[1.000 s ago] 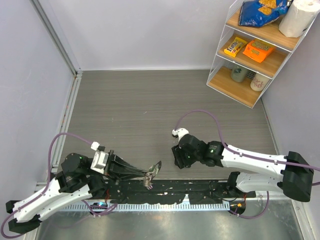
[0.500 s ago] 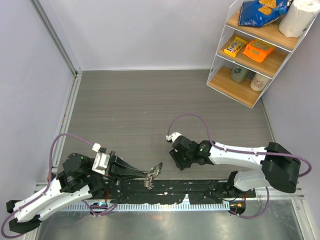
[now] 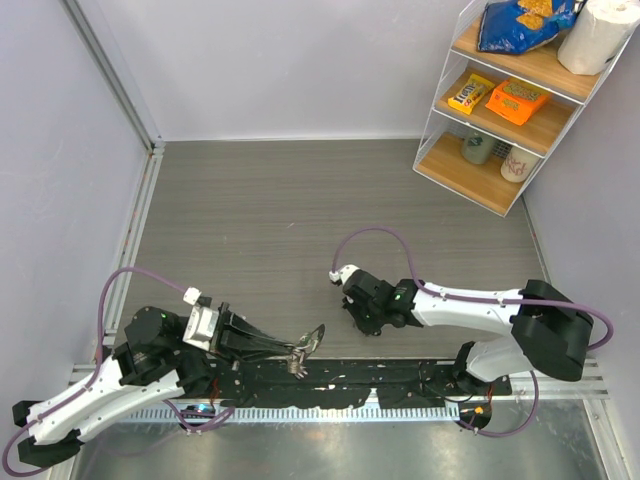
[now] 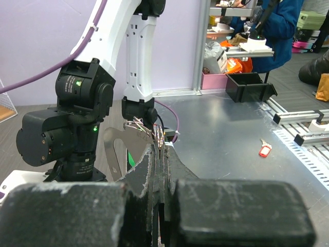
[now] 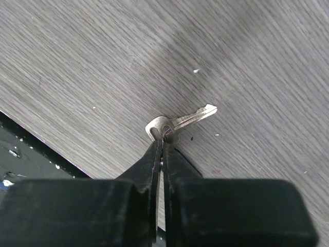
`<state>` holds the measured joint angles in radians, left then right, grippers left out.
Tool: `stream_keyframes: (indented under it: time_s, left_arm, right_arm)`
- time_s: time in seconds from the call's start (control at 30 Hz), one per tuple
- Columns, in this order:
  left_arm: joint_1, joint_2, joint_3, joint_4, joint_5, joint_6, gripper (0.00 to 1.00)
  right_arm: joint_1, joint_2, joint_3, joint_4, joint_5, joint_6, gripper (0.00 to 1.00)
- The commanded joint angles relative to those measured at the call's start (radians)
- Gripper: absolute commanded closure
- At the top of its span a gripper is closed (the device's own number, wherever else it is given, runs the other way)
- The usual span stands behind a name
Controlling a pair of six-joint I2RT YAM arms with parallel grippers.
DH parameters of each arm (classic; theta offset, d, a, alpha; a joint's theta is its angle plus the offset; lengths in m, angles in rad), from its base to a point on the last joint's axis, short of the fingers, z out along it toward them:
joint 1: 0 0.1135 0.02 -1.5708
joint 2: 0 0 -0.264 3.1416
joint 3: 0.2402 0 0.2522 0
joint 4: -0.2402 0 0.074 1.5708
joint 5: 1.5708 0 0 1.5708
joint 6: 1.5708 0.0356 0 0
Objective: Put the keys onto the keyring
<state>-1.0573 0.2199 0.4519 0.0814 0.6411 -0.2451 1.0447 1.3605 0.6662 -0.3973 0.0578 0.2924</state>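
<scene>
key (image 5: 182,120) head pinched between closed right fingers (image 5: 150,162); left fingers (image 4: 144,177) clamp the keyring (image 4: 114,146).

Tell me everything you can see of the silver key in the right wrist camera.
The key is small and all silvery metal, with a rounded head and a short notched blade. It lies about flat over the grey wood-grain table, and its blade points up and to the right in the right wrist view. The right gripper is shut on the head's lower edge. Whether the key is lifted cannot be told.
</scene>
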Motion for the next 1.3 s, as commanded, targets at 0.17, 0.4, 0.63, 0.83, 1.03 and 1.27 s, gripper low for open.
stream_keyframes:
  time_s: [0.17, 0.4, 0.63, 0.83, 1.03, 1.27]
  left_arm:
    - [0.002, -0.03, 0.008, 0.05, 0.003, 0.009, 1.0]
    - [0.0, -0.002, 0.016, 0.103, 0.071, -0.025, 1.0]
    - [0.0, 0.033, 0.03, 0.138, 0.107, -0.042, 1.0]
    - [0.002, 0.064, 0.031, 0.24, 0.15, -0.115, 1.0]
    - [0.0, 0.093, 0.03, 0.334, 0.177, -0.209, 1.0]
    - [0.002, 0.087, 0.018, 0.389, 0.175, -0.261, 1.0]
  right_arm:
    - [0.0, -0.183, 0.048, -0.055, 0.014, 0.007, 0.95]
    - [0.006, -0.48, 0.223, -0.208, -0.261, -0.137, 0.95]
    - [0.026, -0.528, 0.447, -0.354, -0.461, -0.328, 0.94]
    - [0.08, -0.508, 0.573, -0.351, -0.447, -0.441, 0.94]
    - [0.213, -0.417, 0.716, -0.406, -0.4, -0.602, 0.95]
    - [0.273, -0.422, 0.736, -0.396, -0.408, -0.673, 0.95]
